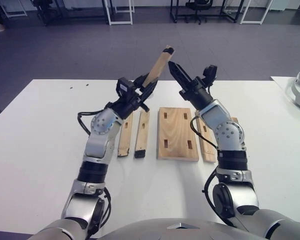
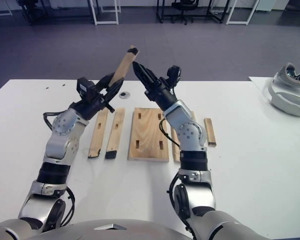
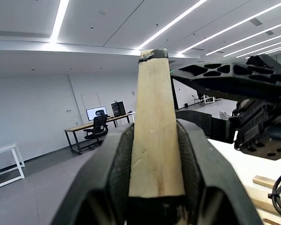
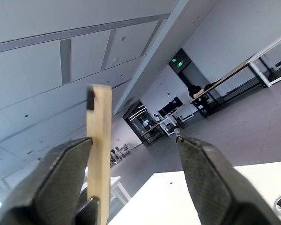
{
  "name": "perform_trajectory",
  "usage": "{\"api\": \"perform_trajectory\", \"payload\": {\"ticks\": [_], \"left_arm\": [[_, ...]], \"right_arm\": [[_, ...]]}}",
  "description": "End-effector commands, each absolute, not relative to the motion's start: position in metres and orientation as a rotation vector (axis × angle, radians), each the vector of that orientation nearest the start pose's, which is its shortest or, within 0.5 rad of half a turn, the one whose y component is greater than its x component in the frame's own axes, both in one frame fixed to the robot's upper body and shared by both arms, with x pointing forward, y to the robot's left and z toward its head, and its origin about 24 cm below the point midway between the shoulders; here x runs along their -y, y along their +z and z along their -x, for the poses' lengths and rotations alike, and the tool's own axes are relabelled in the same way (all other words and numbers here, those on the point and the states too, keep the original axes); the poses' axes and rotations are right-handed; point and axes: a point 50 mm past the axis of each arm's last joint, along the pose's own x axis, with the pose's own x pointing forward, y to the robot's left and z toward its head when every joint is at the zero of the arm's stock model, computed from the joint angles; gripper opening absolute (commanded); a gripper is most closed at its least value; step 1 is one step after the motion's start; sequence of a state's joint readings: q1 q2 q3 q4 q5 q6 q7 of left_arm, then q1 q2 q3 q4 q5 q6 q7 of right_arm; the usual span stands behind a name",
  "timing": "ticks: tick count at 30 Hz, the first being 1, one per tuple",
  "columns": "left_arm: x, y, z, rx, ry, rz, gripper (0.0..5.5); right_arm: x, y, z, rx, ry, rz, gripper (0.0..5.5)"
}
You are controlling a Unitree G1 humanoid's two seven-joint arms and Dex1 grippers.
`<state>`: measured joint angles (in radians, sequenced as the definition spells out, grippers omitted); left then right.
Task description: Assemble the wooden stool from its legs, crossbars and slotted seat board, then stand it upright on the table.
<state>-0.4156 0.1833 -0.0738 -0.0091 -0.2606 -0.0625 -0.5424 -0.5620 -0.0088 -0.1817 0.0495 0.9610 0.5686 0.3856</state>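
My left gripper (image 1: 145,89) is shut on the lower part of a wooden crossbar (image 1: 159,67) and holds it tilted up above the far side of the table. The crossbar (image 3: 154,131) stands between its fingers. My right gripper (image 1: 173,66) is open, raised beside the crossbar's upper end; in the right wrist view the crossbar (image 4: 99,150) lies against one finger (image 4: 65,173), the other finger standing apart. The slotted seat board (image 1: 177,132) lies flat mid-table. Two wooden pieces (image 1: 125,135) (image 1: 142,132) lie left of it, and more wooden pieces (image 1: 206,140) to its right.
A short wooden bar (image 2: 209,131) lies right of the board. A white headset (image 2: 290,90) rests on the neighbouring table at the far right. The white table (image 1: 35,130) has free surface left and in front of the parts.
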Motion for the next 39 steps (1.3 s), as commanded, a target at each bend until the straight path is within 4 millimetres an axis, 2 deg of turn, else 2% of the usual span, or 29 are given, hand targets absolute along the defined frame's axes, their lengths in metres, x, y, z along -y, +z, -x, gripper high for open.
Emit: {"api": "perform_trajectory", "payload": {"ticks": [1, 11, 17, 20, 22, 23, 26, 27, 30, 33, 39], "left_arm": [[-0.103, 0.155, -0.298, 0.448, -0.782, -0.153, 1.29], [-0.102, 0.154, -0.297, 0.456, -0.789, -0.177, 1.29], [-0.102, 0.152, -0.293, 0.478, -0.812, -0.273, 1.29], [-0.100, 0.143, -0.292, 0.444, -0.840, -0.350, 1.29], [-0.099, 0.130, -0.291, 0.387, -0.855, -0.377, 1.87], [-0.103, 0.124, -0.291, 0.355, -0.840, -0.392, 1.99], [-0.122, 0.113, -0.288, 0.296, -0.751, -0.378, 2.47], [-0.129, 0.111, -0.286, 0.284, -0.712, -0.363, 2.58], [-0.143, 0.110, -0.289, 0.267, -0.590, -0.293, 3.11], [-0.147, 0.110, -0.289, 0.251, -0.556, -0.261, 3.66], [-0.148, 0.107, -0.286, 0.233, -0.544, -0.258, 3.72]], "right_arm": [[0.090, 0.180, -0.319, 0.112, 0.872, -0.916, 3.36], [0.095, 0.183, -0.317, 0.119, 0.873, -0.903, 1.53], [0.098, 0.178, -0.318, 0.067, 0.855, -0.899, 0.45], [0.106, 0.169, -0.316, 0.055, 0.809, -0.854, 0.42], [0.128, 0.152, -0.312, 0.073, 0.682, -0.792, 0.42], [0.149, 0.138, -0.306, 0.091, 0.568, -0.770, 0.42], [0.199, 0.105, -0.282, 0.117, 0.273, -0.673, 0.42], [0.206, 0.095, -0.277, 0.101, 0.213, -0.650, 0.42], [0.211, 0.073, -0.271, 0.047, 0.108, -0.562, 0.42], [0.213, 0.069, -0.269, 0.052, 0.072, -0.523, 0.42], [0.215, 0.061, -0.264, 0.027, 0.054, -0.455, 0.42]]}}
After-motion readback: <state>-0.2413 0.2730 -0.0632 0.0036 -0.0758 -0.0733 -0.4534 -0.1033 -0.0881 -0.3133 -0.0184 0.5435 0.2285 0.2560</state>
